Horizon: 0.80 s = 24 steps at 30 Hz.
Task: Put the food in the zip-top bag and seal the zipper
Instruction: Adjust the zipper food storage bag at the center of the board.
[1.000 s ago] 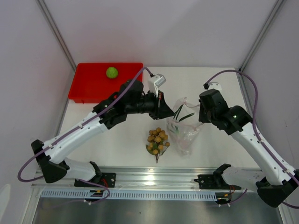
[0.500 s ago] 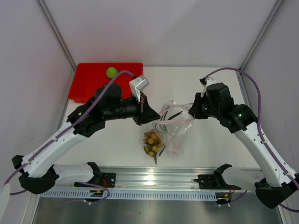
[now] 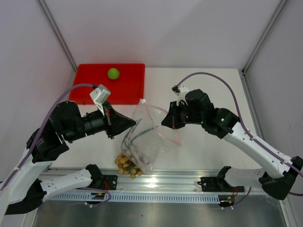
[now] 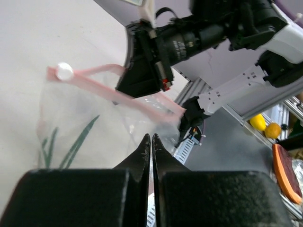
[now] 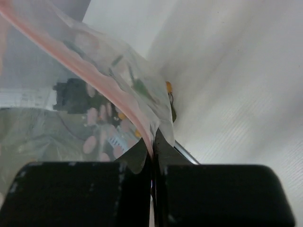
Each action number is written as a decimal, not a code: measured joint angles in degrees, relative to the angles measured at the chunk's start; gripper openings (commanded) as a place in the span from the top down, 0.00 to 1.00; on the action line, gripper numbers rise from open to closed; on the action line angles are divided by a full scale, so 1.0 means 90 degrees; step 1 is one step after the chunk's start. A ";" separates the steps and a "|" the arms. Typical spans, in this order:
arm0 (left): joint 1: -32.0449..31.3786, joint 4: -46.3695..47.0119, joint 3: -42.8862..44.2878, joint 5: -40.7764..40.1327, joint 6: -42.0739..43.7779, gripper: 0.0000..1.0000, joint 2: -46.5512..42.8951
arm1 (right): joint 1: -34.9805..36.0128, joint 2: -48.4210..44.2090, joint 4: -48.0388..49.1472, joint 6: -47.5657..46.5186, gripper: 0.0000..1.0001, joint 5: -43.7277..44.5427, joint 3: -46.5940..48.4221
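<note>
The clear zip-top bag (image 3: 150,142) hangs from my right gripper above the table. My left gripper (image 3: 135,124) is shut on nothing; in the left wrist view (image 4: 151,137) the film lies beyond the closed jaws. My right gripper (image 3: 164,124) is shut on the pinkish zipper (image 5: 94,75) at the mouth. The green leaves (image 3: 130,137) are inside the bag. The tan-brown fruits (image 3: 127,165) lie at the bag's lower end near the table's front edge; I cannot tell whether they are inside. The lime-green fruit (image 3: 113,73) sits in the red tray.
The red tray (image 3: 85,92) stands at the back left. A metal rail (image 3: 156,182) runs along the table's front edge. White walls with grey posts close in the left, back and right sides.
Both grippers have moved left and toward the front, the right one lifting the bag with it. The tan fruits have shifted left to the front edge.
</note>
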 measured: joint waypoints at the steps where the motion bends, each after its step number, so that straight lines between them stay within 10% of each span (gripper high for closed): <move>1: 0.0000 -0.0015 0.0000 -0.0109 0.0000 1.00 -0.0007 | 0.0005 -0.0044 0.0049 0.0012 1.00 0.0022 0.0002; 13: 0.0000 -0.0034 -0.0124 -0.1229 0.0061 0.98 -0.0449 | 0.0158 0.0061 0.0389 0.0019 1.00 -0.0209 0.0005; 17: 0.0000 0.0005 -0.0223 -0.1005 -0.0049 0.51 -0.0211 | 0.0219 0.0070 0.0386 0.0022 1.00 0.0112 0.0005; 24: 0.0000 0.0231 -0.0984 -0.0357 -0.0573 0.25 0.0347 | 0.0525 0.0029 0.0325 0.0024 1.00 0.1001 0.0005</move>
